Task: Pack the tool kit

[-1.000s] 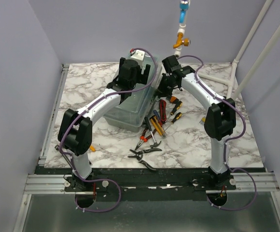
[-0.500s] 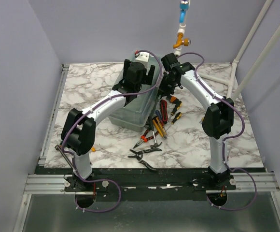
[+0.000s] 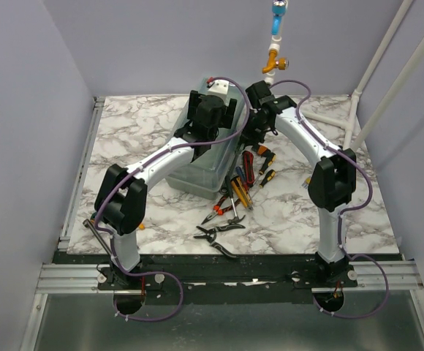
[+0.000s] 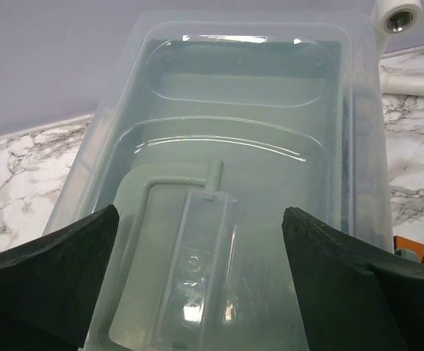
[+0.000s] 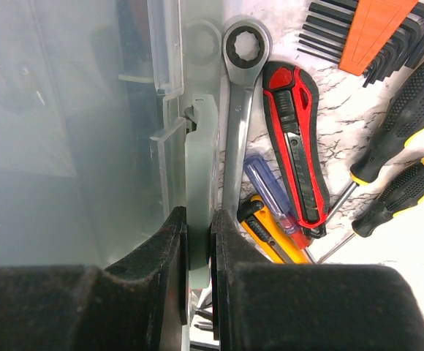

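1. The translucent grey plastic tool box (image 3: 197, 172) stands mid-way across the marble worktop (image 3: 131, 124), its long axis running away from the arm bases. Its clear lid (image 4: 234, 110) looks shut.
2. The right jaws are almost closed, pinching the pale latch tab (image 5: 199, 183) on the box's right long wall. The tab's length lies in line with the fingers.
3. The left jaws are spread wide and hold nothing. They hover over the lid, with the moulded handle (image 4: 197, 270) below and between them, pointing along the box.
4. The silver ring spanner (image 5: 240, 110), red-and-black utility knife (image 5: 294, 146), orange hex-key set (image 5: 373, 33) and black-and-yellow screwdrivers (image 5: 409, 110) lie just right of the box, nearer the right arm. The spanner lies close beside the latch.
5. Judging from this, the tab must swing outward, toward the tools, before the lid can lift. The left arm is better placed for lifting it.
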Action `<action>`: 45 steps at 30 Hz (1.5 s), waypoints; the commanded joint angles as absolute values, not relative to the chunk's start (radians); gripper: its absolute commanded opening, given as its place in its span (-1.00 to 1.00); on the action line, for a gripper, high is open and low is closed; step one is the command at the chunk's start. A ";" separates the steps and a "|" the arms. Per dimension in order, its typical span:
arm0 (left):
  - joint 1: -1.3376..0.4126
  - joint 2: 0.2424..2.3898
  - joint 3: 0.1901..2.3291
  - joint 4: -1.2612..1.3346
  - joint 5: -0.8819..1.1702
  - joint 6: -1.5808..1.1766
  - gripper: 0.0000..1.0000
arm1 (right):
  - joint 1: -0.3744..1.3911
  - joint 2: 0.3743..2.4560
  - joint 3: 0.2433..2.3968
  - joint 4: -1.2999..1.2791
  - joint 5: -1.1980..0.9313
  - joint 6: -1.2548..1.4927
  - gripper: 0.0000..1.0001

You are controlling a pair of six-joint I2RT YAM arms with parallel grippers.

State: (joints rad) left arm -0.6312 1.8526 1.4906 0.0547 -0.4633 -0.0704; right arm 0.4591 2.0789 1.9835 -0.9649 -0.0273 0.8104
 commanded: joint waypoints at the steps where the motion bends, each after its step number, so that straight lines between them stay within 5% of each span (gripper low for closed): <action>1: -0.712 1.996 1.400 -0.321 -0.377 -0.005 0.95 | 0.476 1.878 2.082 -0.527 -0.177 0.861 -0.99; 6: -0.717 1.997 1.400 -0.321 -0.388 -0.005 0.95 | 0.528 1.958 2.262 -0.788 0.120 0.836 -0.99; 25: -0.733 2.010 1.408 -0.326 -0.417 0.025 0.96 | 0.586 2.018 2.308 -0.992 0.481 0.770 -0.99; 29: -0.742 2.018 1.414 -0.333 -0.434 0.027 0.96 | 0.578 1.985 2.253 -0.989 0.461 0.770 -0.99; 33: -0.762 2.032 1.422 -0.333 -0.471 0.035 0.97 | 0.495 1.948 2.158 -0.909 0.206 0.845 -0.99; 45: -0.801 2.036 1.381 -0.303 -0.532 0.052 0.97 | 0.408 2.073 2.392 -1.022 0.007 0.910 -0.99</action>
State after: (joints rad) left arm -0.7418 1.8858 1.5112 0.1261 -0.6178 -0.0326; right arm 0.4187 2.1311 2.2059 -1.2228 0.1150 0.8173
